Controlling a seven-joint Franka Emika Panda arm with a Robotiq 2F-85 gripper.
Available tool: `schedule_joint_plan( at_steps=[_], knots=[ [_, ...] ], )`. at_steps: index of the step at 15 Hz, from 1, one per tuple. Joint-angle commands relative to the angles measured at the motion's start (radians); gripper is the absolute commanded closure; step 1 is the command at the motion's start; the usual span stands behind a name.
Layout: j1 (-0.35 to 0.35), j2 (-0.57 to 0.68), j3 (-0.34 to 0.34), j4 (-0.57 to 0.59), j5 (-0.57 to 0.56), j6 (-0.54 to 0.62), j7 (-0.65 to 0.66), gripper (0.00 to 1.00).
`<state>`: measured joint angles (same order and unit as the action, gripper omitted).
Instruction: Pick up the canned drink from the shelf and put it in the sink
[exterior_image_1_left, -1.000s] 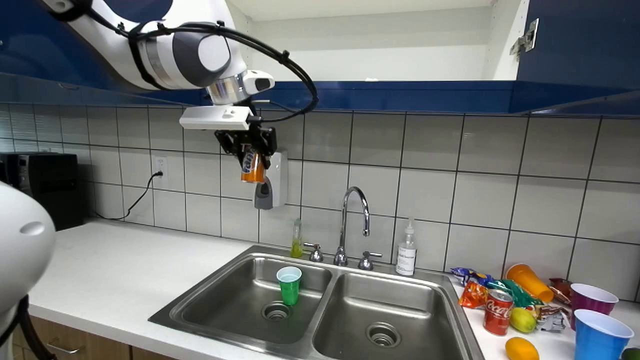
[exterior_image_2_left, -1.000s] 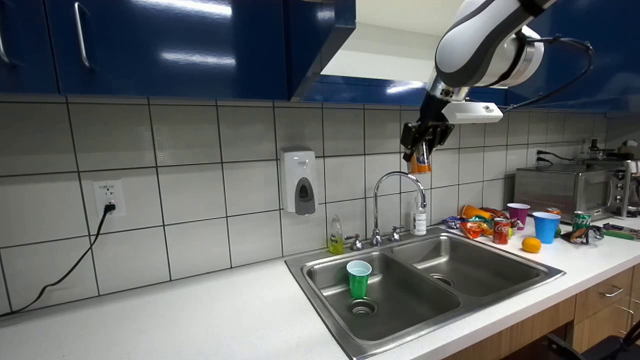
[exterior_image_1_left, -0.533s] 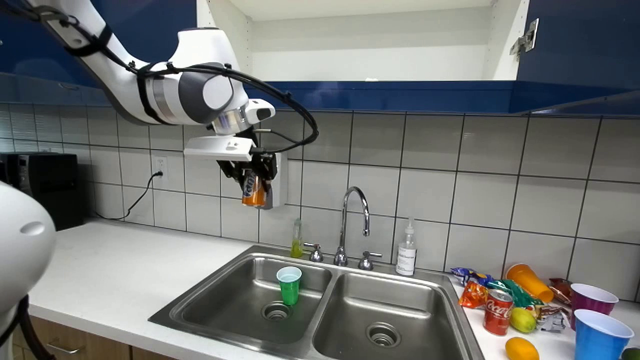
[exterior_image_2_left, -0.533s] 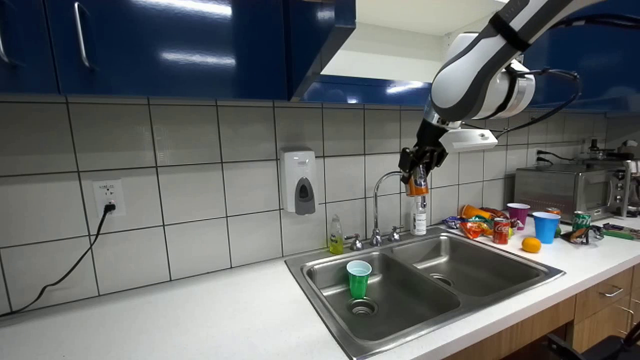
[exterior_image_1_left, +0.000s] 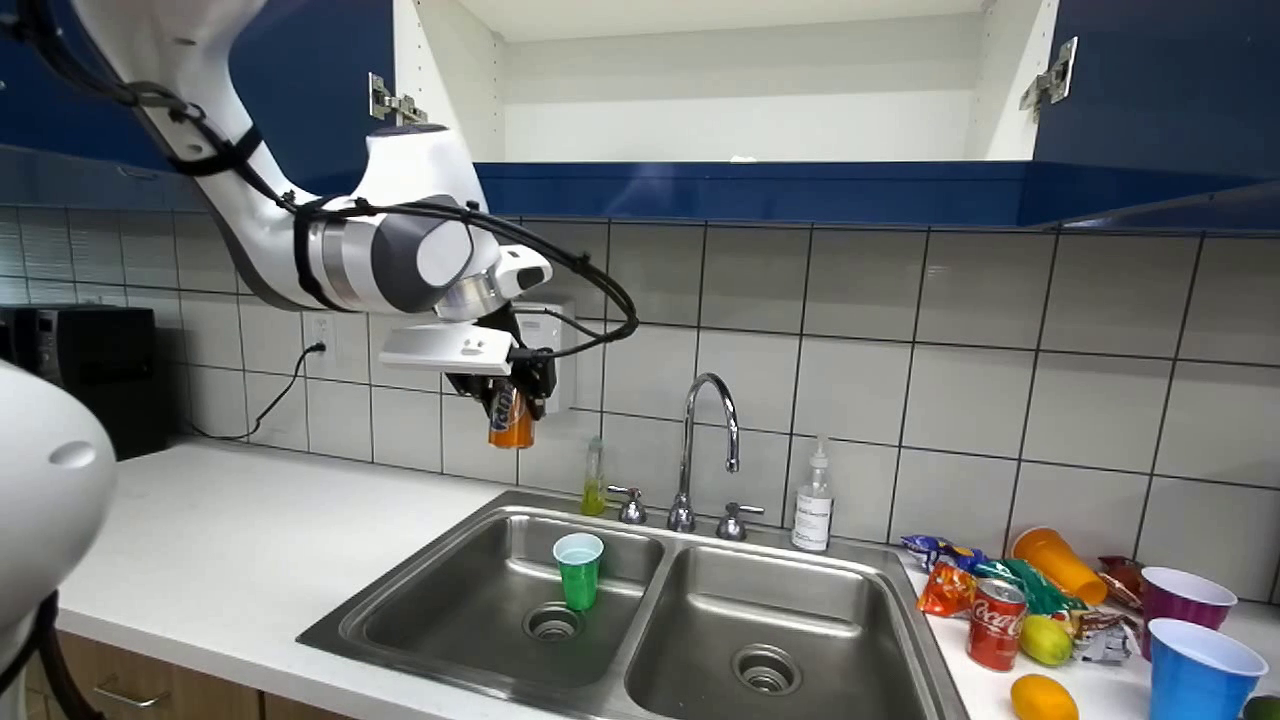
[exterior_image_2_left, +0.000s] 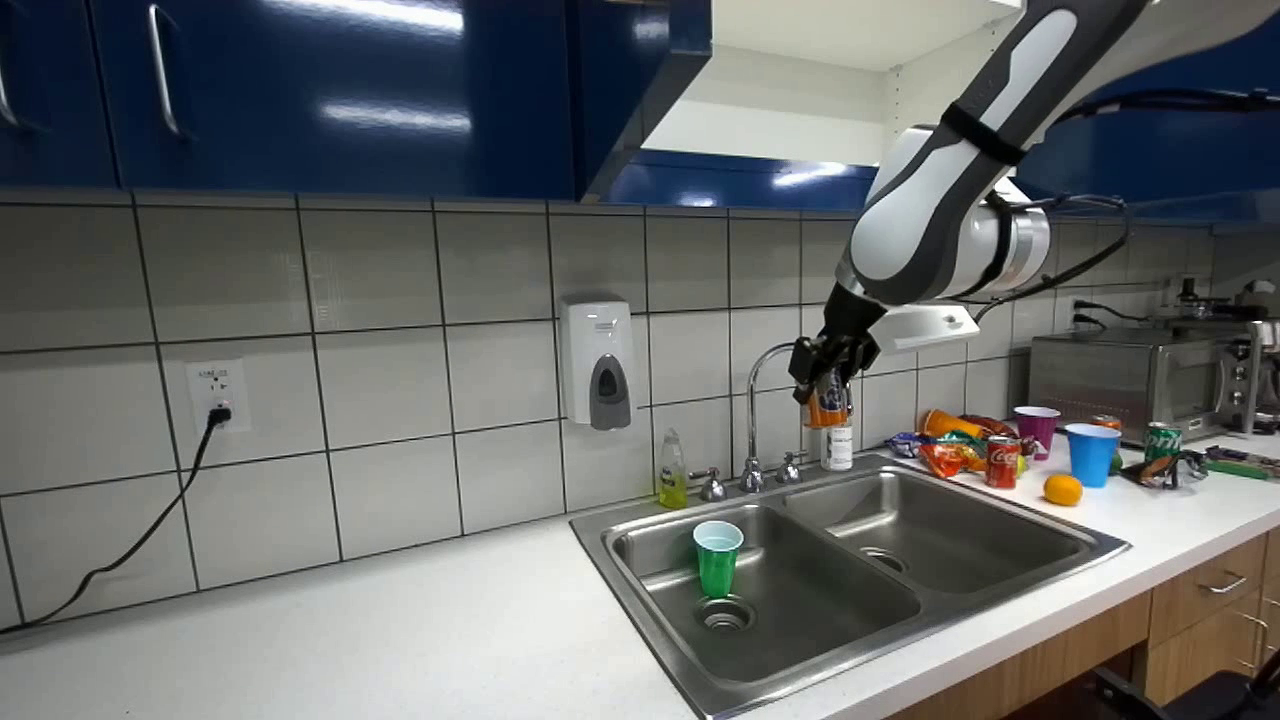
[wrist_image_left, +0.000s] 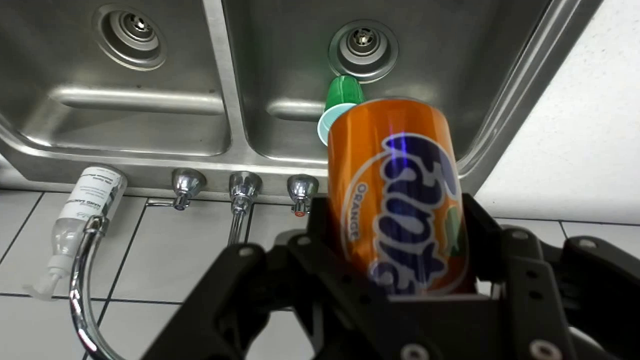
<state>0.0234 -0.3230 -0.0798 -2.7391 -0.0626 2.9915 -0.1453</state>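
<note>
My gripper (exterior_image_1_left: 515, 392) is shut on the canned drink (exterior_image_1_left: 512, 428), an orange can with a blue logo. It also shows in an exterior view (exterior_image_2_left: 828, 410), where the gripper (exterior_image_2_left: 830, 368) grips its upper part. In the wrist view the can (wrist_image_left: 395, 165) sits between both fingers (wrist_image_left: 395, 215). The can hangs almost upright in the air above the stainless-steel sink (exterior_image_1_left: 648, 615). In the wrist view it lies in front of the sink (wrist_image_left: 222, 65) basin with the green cup. The cabinet's white interior (exterior_image_1_left: 740, 80) is open overhead; the shelf's top surface is hidden.
A green cup (exterior_image_1_left: 578, 572) stands in a basin beside the drain. The chrome faucet (exterior_image_1_left: 688, 440), a pump bottle (exterior_image_1_left: 813, 505) and a yellow-green soap bottle (exterior_image_1_left: 593, 485) line the sink's back. Cups, wrappers, a red can (exterior_image_1_left: 996, 625) and fruit crowd the counter beside the sink.
My gripper and the held can have moved down, from just under the cabinet to lower in front of the tiles, in both exterior views. The grip and the sink's contents look the same.
</note>
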Motion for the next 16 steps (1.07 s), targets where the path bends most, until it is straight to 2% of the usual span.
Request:
schedule_joint_plan(
  at_steps=[1, 11, 12, 13, 14, 16],
  knots=[
    [0.025, 0.073, -0.026, 0.005, 0.011, 0.098, -0.043, 0.62],
    [0.167, 0.263, -0.141, 0.013, 0.021, 0.293, -0.022, 0.62],
    [0.176, 0.271, -0.148, 0.013, 0.015, 0.301, -0.015, 0.62],
    [0.147, 0.252, -0.124, -0.003, 0.009, 0.27, -0.009, 0.62],
    [0.151, 0.262, -0.127, -0.003, 0.009, 0.273, -0.009, 0.37],
    [0.151, 0.27, -0.127, -0.003, 0.009, 0.273, -0.009, 0.37]
  ],
)
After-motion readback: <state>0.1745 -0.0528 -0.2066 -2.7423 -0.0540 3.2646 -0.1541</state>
